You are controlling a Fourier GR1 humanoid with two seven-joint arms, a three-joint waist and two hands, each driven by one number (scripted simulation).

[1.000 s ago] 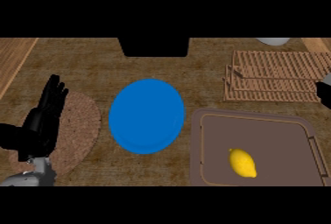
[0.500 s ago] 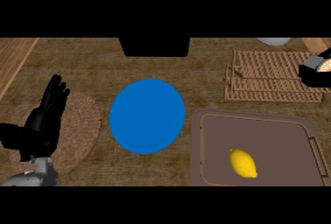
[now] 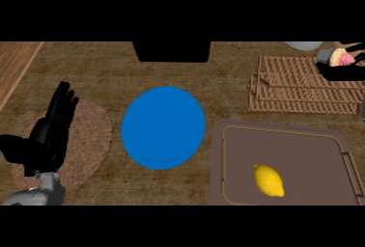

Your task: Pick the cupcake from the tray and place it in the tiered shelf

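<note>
Cupcake (image 3: pixel 344 58) sits inside the right hand (image 3: pixel 343 71), whose fingers curl round it, above the far right end of the wooden tiered shelf (image 3: pixel 303 87). Nearer than that hand lies the brown tray (image 3: pixel 235 164) with a lemon (image 3: pixel 269 180). The left hand (image 3: pixel 49 132) rests with fingers straight beside a blue plate (image 3: pixel 163 127).

Brown wood-grained counter top (image 3: pixel 228 101), a paler wooden strip (image 3: pixel 16 62) along its left edge.

Dim, even light over the brown surface (image 3: pixel 214 91)

The blue plate (image 3: pixel 163 127) showed no glare; left of it the black left hand (image 3: pixel 44 140) was dark, details soft, shadows faint.
</note>
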